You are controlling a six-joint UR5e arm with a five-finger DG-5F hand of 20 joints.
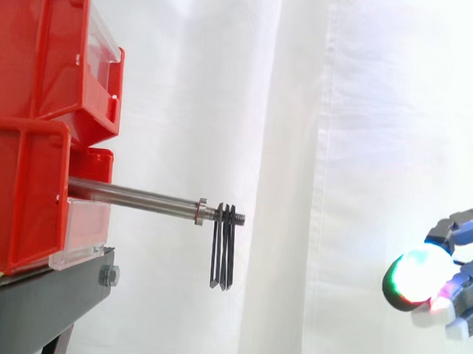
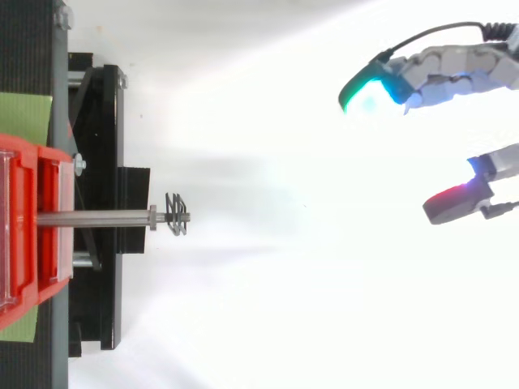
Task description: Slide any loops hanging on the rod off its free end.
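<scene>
The hand [image 2: 450,69] is spread wide and holds nothing, well away from the red bins [image 1: 30,132]. The rod [image 1: 131,195] sticks out of them, with thin dark loops [image 1: 222,252] hanging near its free tip. Fat fingertips [image 1: 415,276] could miss such thin loops, or bump the rod if they come in crooked.

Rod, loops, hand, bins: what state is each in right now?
Rod: sticks out level from the red bins, free end toward the hand.
Loops: hang bunched at the rod's threaded tip, past the collar, not yet off.
Hand: open, well clear of the rod, touching nothing.
Red bins: stacked on the black stand.
</scene>
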